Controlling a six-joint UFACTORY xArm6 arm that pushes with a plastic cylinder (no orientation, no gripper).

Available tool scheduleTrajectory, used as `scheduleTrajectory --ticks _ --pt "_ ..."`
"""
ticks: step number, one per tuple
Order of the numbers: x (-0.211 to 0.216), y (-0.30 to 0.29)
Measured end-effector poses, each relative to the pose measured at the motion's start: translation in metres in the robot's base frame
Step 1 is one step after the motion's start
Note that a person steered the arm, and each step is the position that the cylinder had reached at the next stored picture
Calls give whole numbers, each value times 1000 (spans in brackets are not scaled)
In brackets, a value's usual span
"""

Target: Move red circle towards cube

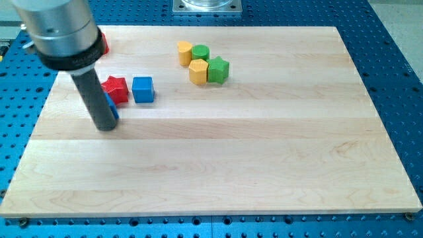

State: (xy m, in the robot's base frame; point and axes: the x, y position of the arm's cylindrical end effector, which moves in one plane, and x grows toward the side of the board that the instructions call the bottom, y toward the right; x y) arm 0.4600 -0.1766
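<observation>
In the camera view, the wooden bench (218,158) fills most of the frame, and my tip (106,127) sits at the left of it, low on the dark rod that hangs down from the grey housing in the upper left corner. The arm has no fingers at all, so nothing is open, closed or held; it can only push. The red circle (102,43) shows only as a red sliver in the upper left of the frame, mostly hidden behind the housing, so its shape cannot be confirmed. The blue cube (143,89) lies below and to the right of it, well apart from it, with a red star (115,88) touching or just beside its left face. A second blue block (110,103), its shape hidden, peeks out from behind the rod just above my tip. Further right, near the top centre, a yellow block (184,52), a green round block (201,53), a yellow hexagon (198,71) and a green block (218,69) sit in a tight cluster. As I judge it, the task is barely begun: the circle is far from the cube, and my tip is below both, not behind the circle. What is left is to get my tip to the circle's far upper-left side and push it down and right, avoiding the star.
</observation>
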Motion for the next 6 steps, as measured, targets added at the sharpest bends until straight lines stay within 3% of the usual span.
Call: scheduleTrajectory --ticks 1,2,5,6 --pt "37 -27" --pt "41 -96" --pt "-208 -119" --pt "-218 -73"
